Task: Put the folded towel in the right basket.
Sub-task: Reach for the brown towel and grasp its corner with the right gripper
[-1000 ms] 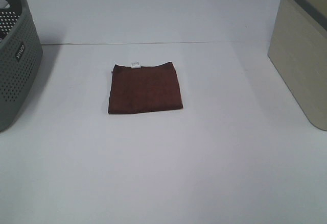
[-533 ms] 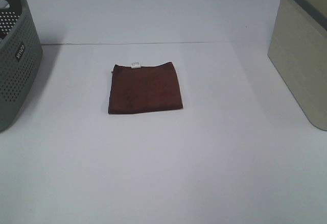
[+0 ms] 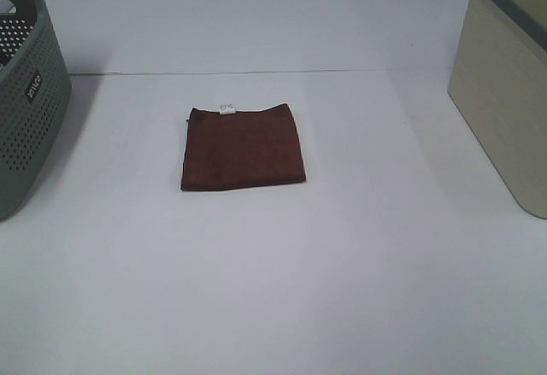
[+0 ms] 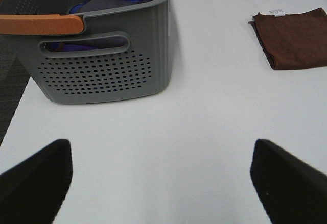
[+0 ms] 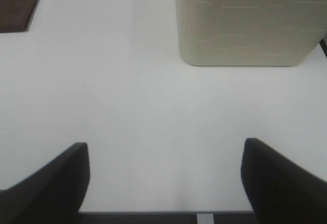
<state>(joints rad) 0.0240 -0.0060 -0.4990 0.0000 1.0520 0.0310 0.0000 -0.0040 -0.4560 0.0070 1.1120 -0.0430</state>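
The folded towel [image 3: 243,147] lies flat in the middle of the white table, dark reddish-brown, with a small white tag on its far edge. It also shows in the left wrist view [image 4: 294,38] and at a corner of the right wrist view [image 5: 18,2]. The right basket [image 3: 504,76] is a beige solid-walled bin with a dark grey rim at the table's right edge; its wall shows in the right wrist view [image 5: 245,22]. My left gripper [image 4: 161,183] is open and empty, far from the towel. My right gripper [image 5: 163,183] is open and empty, short of the bin.
A grey perforated basket [image 3: 26,102] with a small label stands at the left edge. In the left wrist view this basket [image 4: 102,66] has an orange grip and holds blue and grey cloth. Neither arm shows in the high view.
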